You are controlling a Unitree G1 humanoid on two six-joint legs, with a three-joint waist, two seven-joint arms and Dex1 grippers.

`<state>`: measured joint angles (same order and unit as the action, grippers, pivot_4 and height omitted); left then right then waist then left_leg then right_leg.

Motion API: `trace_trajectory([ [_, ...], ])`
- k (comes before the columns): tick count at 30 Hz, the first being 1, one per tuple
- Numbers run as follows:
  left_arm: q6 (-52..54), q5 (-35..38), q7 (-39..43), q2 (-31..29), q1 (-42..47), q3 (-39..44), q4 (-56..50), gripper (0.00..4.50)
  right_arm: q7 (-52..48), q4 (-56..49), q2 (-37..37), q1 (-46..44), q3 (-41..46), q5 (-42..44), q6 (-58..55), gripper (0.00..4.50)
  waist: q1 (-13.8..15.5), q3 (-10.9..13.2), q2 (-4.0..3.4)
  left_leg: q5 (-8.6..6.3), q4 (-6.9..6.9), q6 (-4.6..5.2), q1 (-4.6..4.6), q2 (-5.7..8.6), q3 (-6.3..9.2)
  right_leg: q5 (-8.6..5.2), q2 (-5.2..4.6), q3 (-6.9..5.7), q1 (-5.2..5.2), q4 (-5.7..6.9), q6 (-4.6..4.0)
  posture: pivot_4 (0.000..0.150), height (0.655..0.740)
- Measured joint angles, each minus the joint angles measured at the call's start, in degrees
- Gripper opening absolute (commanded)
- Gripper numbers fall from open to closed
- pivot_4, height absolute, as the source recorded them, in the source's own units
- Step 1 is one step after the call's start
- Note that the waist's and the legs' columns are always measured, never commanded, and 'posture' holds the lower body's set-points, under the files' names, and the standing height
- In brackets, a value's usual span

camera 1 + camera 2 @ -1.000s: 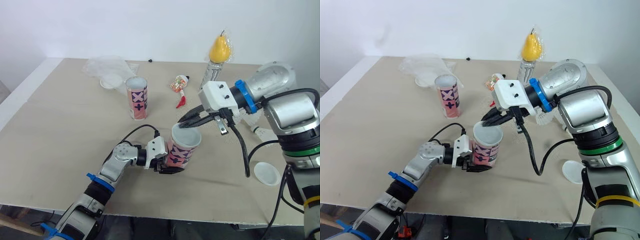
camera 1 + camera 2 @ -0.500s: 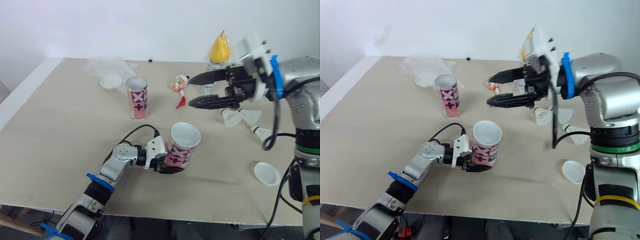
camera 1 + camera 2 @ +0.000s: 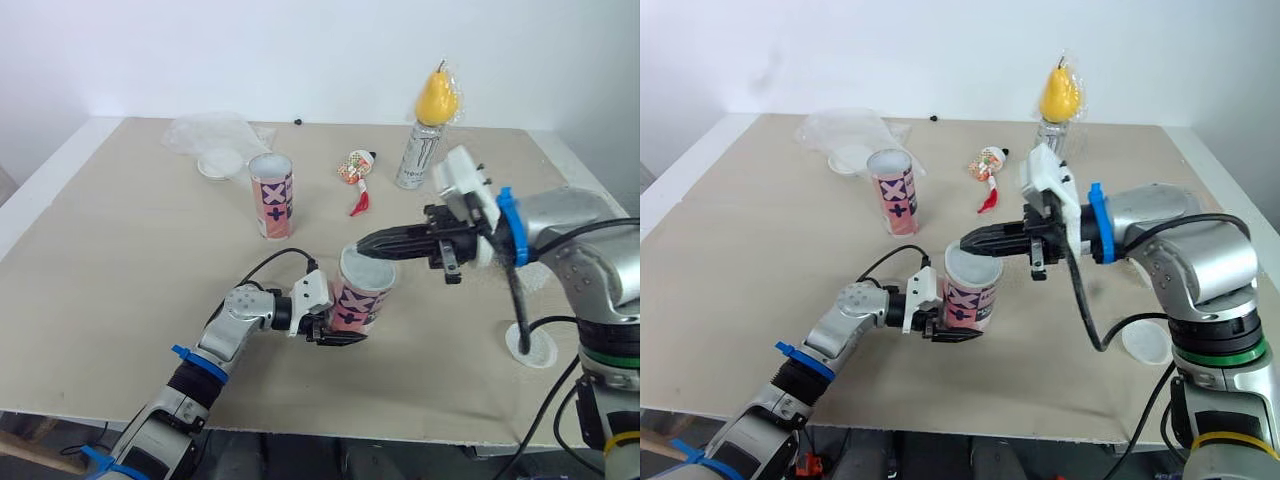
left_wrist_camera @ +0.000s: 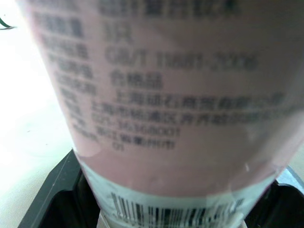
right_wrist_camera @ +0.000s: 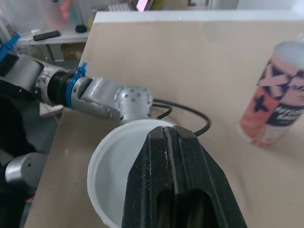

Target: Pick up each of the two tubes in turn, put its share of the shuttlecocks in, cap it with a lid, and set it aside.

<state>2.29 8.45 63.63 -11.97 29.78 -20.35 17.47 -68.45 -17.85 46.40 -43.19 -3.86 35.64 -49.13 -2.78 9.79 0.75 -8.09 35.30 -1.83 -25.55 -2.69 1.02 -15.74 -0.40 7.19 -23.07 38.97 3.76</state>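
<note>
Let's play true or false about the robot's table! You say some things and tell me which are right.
1. The left gripper holds a tube. True.
2. The other tube lies on its side. False: it stands upright on the table.
3. The right gripper is at the held tube's open mouth. True.
4. The pear lies flat on the table. False: it sits on top of a can.
5. Both tubes have lids on. False: both are open; one lid lies on the table by the right arm, and another lid lies by the plastic bag.
</note>
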Motion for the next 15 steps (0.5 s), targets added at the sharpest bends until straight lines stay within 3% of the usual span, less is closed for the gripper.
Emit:
trace_trajectory([
  [15, 0.4, -0.1, -0.7, 0.0, -0.3, -0.1, 0.2, 3.32, -4.7, -0.4, 3.8, -2.6, -9.6, -10.0, 10.5, 0.01, 0.0, -0.2, 0.25, -0.04, -0.02, -0.06, 0.26, -0.06, -0.01, -0.03, -0.01, -0.02, -0.04, -0.12, -0.03, 0.150, 0.7400],
])
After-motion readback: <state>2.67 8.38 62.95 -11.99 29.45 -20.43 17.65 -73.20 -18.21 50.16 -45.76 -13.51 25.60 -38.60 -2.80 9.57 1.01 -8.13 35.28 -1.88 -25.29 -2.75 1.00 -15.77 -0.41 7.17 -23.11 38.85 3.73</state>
